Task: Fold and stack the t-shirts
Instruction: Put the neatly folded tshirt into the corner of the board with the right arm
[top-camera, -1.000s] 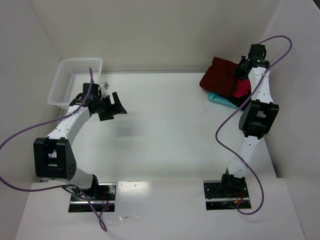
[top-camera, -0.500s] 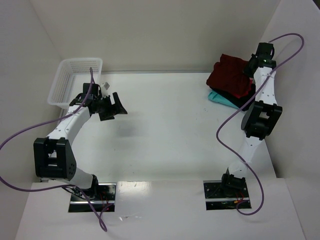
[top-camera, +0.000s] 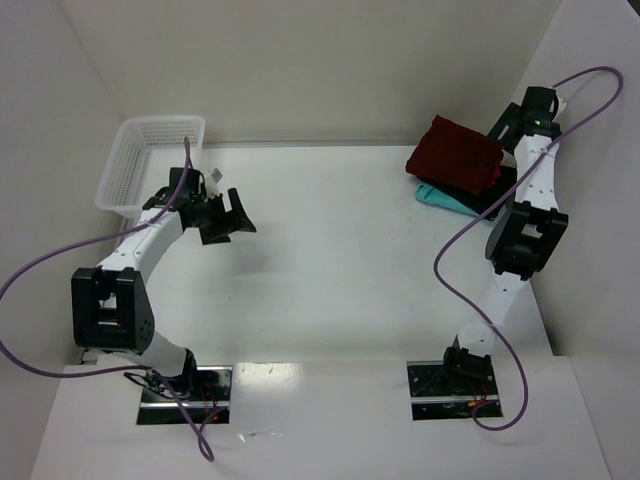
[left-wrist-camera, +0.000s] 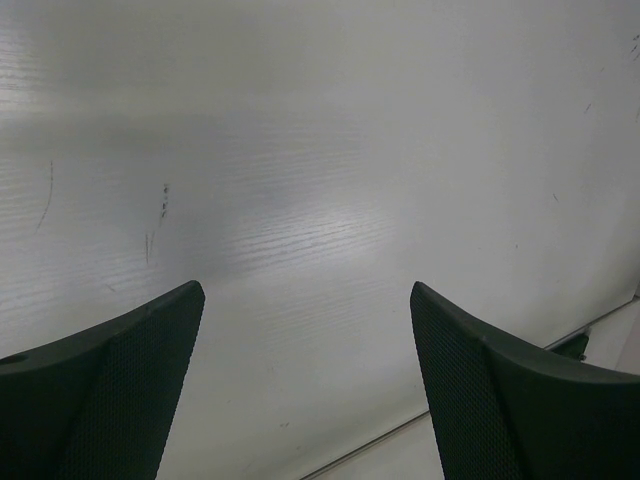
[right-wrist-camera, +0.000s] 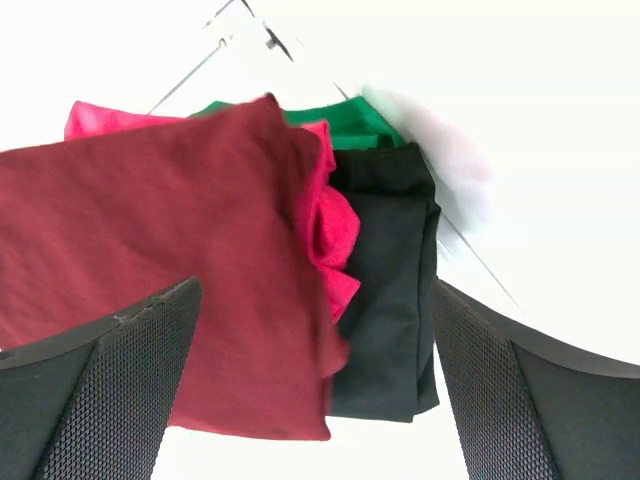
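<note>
White worktop (top-camera: 330, 260) fills the view. Far left corner, the white lattice basket (top-camera: 150, 160) sits against the wall. Far right corner, there's the stack, with the big maroon t-shirt (top-camera: 455, 155) folded flat on top. From the right wrist view, the black t-shirt (right-wrist-camera: 385, 290) lies under it and sticks out to one side. The teal t-shirt (top-camera: 438, 197) peeks out at the near edge of the pile. A crumpled strip of the pink-red t-shirt (right-wrist-camera: 335, 240) is squeezed between maroon and black. Right claw (right-wrist-camera: 315, 290) hangs just over the stack, fingers spread wide, gripping nothing. Left claw (top-camera: 235, 210) is well apart from the pile, just beside the basket, over bare worktop, also spread wide and holding nothing.
</note>
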